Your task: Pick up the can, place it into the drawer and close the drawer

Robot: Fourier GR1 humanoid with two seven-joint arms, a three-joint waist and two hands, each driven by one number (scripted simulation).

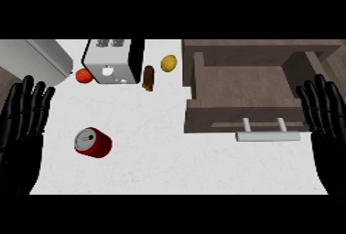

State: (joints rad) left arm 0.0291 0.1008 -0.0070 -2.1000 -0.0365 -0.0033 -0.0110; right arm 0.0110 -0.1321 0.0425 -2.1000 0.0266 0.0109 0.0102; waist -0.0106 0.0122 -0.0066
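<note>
A red can [93, 142] is seen standing upright on the white counter [175, 160], toward the left, with its grey top turned up. It is touched by neither hand. The left hand [24, 119] is shown at the left edge of the view, fingers straight and pointing up, released and holding nothing; it stands near the can but apart from it. The right hand [324, 114] is shown at the right edge in the same way, fingers straight and up, nothing grasped, just beside the right side of the drawer [243, 87]. The drawer is pulled open at the upper right, its brown inside bare, and a pale handle [267, 135] is fixed to its front. The can is well apart from the drawer, with open counter between them. At the back of the counter a toaster [110, 61] is placed, with a red fruit [83, 76] just beside it on the left, a dark brown bar [148, 78] just to its right, and a yellow fruit [168, 63] between the bar and the drawer.
</note>
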